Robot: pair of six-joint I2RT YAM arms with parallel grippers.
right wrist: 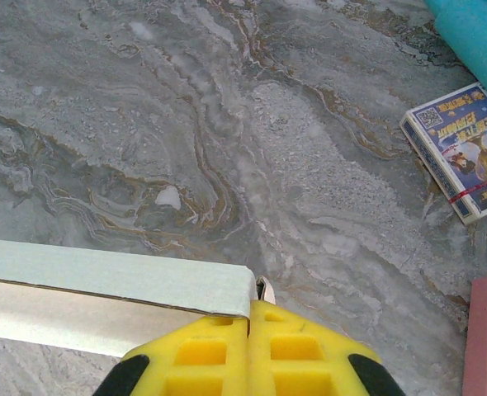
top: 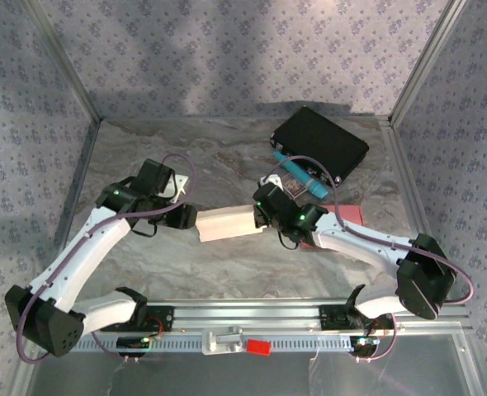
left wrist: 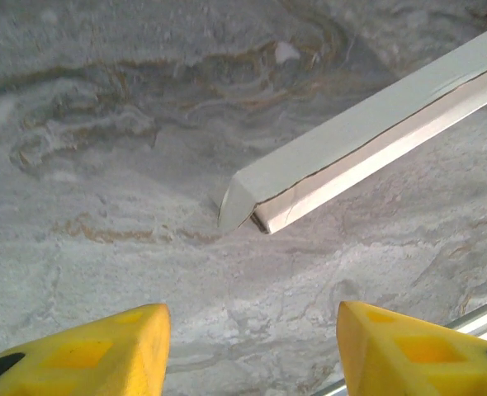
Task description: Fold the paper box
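Observation:
The paper box [top: 225,223] is a long, flat white carton held in the air above the middle of the marble table. My right gripper [top: 266,216] is at its right end. In the right wrist view its yellow fingers [right wrist: 227,351] are pressed together and pinch a thin flap at the end of the box [right wrist: 111,276]. My left gripper [top: 187,217] sits just off the left end. In the left wrist view the box's left end [left wrist: 342,157] lies ahead of that gripper [left wrist: 252,342], whose yellow fingertips [left wrist: 103,351] stand wide apart over bare table.
A black case [top: 320,142] lies at the back right with a teal tube [top: 305,175] in front of it. A pack of cards [right wrist: 465,148] and a pink pad [right wrist: 484,334] lie right of the right gripper. Patterned walls enclose the table.

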